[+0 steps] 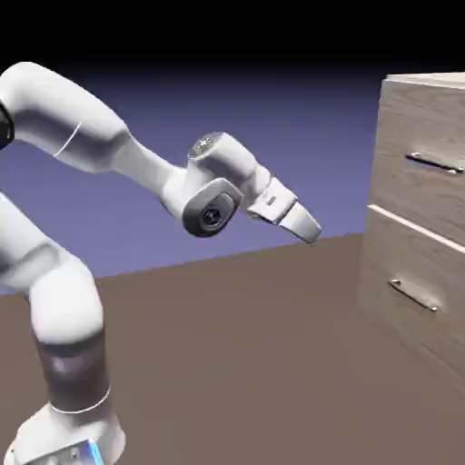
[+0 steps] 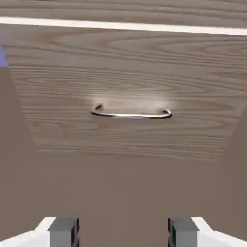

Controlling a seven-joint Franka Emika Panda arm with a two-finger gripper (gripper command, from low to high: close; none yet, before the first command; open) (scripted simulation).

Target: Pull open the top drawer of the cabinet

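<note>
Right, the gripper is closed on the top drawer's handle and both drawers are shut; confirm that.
Not quite: the gripper isn't on the top drawer's handle; the hand view shows its fingers apart with nothing between. Both drawers are shut.

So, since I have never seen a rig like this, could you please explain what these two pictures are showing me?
The machine is a white robot arm with a two-finger gripper, all in a computer simulation. The exterior view comes from a fixed camera beside the arm; it shows the cabinet standing on a brown surface, its two drawers closed. The top drawer and the lower drawer each have a silver bar handle. The hand view comes from a camera on the hand, looking along the open fingers at the lower drawer. Nothing is held, and the gripper is away from both handles.
</note>
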